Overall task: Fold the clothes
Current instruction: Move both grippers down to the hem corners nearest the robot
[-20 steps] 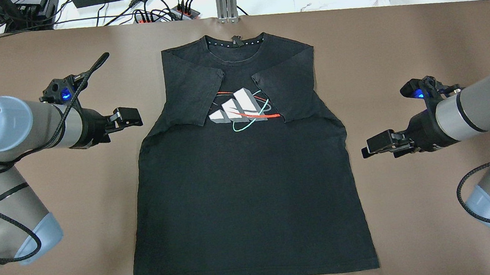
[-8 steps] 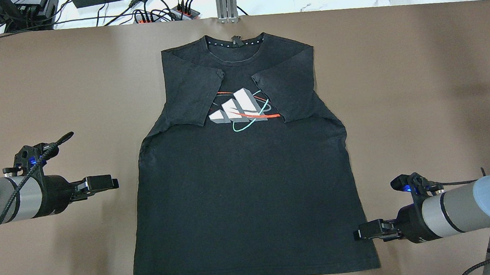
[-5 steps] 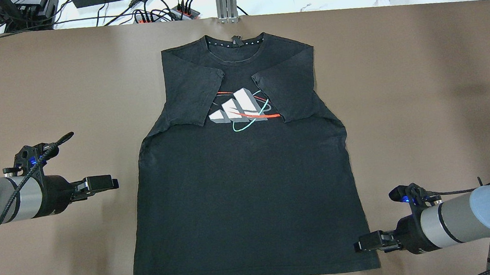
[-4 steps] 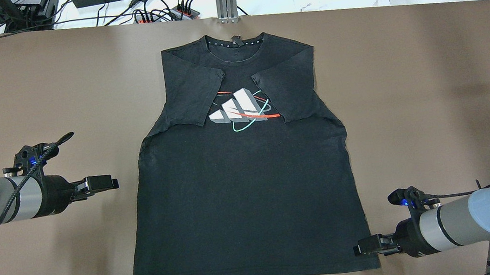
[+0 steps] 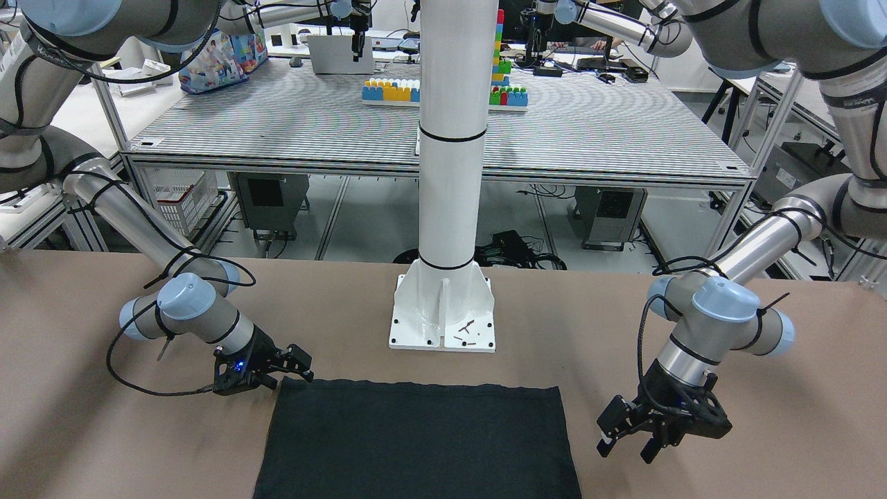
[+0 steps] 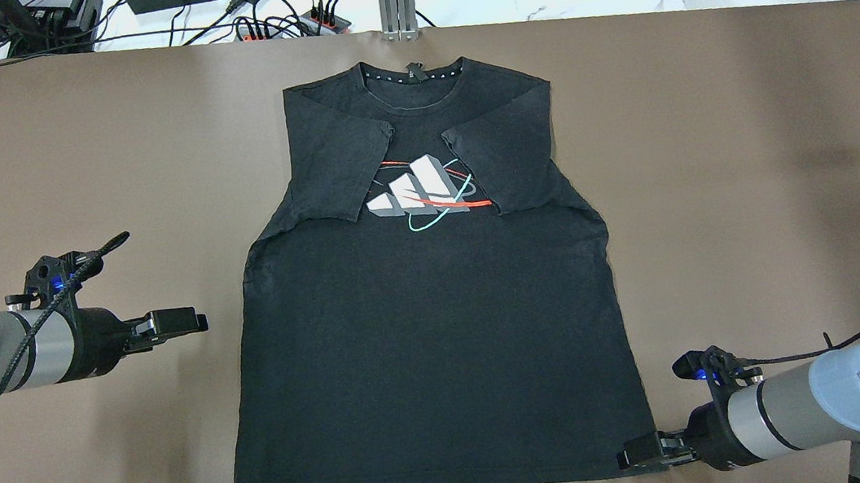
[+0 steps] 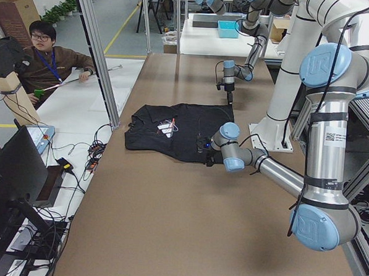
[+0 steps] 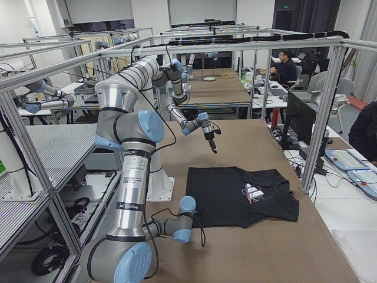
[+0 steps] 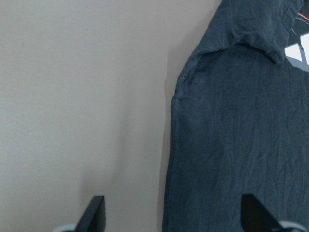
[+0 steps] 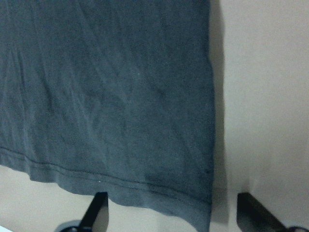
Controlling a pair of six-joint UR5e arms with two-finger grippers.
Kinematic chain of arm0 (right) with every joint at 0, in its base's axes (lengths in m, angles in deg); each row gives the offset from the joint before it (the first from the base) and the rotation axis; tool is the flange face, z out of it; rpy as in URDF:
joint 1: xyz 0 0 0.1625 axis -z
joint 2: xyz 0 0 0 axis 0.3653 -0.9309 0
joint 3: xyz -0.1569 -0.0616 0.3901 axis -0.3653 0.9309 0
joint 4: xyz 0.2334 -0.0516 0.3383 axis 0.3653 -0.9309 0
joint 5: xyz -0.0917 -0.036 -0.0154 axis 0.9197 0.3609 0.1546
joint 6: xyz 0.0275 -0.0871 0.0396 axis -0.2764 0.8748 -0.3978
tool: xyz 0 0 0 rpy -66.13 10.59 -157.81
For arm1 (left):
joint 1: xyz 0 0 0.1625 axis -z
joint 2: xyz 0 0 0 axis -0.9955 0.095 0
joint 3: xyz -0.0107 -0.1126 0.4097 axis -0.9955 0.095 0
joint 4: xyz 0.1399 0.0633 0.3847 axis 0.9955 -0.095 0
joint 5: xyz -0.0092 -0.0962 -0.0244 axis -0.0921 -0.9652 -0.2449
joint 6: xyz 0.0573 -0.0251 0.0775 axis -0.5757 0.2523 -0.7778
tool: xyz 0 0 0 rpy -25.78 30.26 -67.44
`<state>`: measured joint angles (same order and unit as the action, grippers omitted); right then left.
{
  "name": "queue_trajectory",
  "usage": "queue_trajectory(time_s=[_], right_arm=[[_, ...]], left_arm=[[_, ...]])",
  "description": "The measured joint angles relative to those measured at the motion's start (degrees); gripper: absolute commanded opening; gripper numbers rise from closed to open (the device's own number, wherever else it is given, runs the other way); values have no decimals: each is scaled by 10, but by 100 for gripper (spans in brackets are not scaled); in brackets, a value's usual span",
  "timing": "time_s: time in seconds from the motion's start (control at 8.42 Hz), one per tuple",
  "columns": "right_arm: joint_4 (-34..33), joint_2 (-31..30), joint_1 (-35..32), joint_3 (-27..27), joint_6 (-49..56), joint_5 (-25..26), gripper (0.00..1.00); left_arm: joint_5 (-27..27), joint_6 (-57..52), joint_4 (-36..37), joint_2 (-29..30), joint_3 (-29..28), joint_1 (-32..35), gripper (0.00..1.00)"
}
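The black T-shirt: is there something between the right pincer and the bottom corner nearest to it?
Nothing visible. The right pincer is open at the hem corner of the black T-shirt. The right wrist view shows only fabric and bare table between its fingers.

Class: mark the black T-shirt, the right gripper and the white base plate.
black T-shirt (image 6: pixel 428 357): overhead view, plain lower front.
right gripper (image 6: pixel 625 460): overhead view, between its fingertips, at the shirt's hem corner.
white base plate (image 5: pixel 410 334): front-facing view, left part of the plate.
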<state>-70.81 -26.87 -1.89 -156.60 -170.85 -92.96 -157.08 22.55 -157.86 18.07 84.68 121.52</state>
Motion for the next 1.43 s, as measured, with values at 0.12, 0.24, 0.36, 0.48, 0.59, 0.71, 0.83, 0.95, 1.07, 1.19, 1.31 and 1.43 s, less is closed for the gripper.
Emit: queue_trajectory(time_s=[0.12, 0.24, 0.36, 0.48, 0.59, 0.71, 0.83, 0.95, 1.07, 1.19, 1.31, 1.43], right_arm=[[0, 2, 3, 2, 0, 3, 19], [0, 3, 4, 3, 0, 5, 5], [0, 4, 4, 4, 0, 6, 1], [0, 2, 4, 4, 0, 6, 1], [1, 1, 3, 3, 0, 6, 0], [1, 0, 2, 1, 0, 6, 0], [2, -1, 2, -4, 0, 5, 0], [2, -2, 1, -9, 0, 5, 0], [3, -2, 1, -17, 0, 5, 0], [5, -4, 0, -27, 0, 4, 0], [9, -10, 0, -39, 0, 4, 0], [18, -17, 0, -48, 0, 4, 0]], left_arm=[[0, 0, 0, 1, 0, 0, 100], [0, 0, 0, 2, 0, 0, 100], [-1, 0, 1, 3, 0, -1, 100], [-1, 0, 1, 4, 1, -1, 100], [-1, 0, 1, 5, 1, -1, 100], [-2, 0, 1, 5, 2, -1, 100], [-4, 0, 1, 5, 4, -1, 100], [-5, 0, 1, 4, 8, -1, 100], [-5, 2, 0, 1, 14, -2, 100], [-3, 7, -6, -8, 20, -13, 100], [0, 18, -29, -26, 26, -28, 100], [9, 37, -53, -47, 36, -50, 100]])
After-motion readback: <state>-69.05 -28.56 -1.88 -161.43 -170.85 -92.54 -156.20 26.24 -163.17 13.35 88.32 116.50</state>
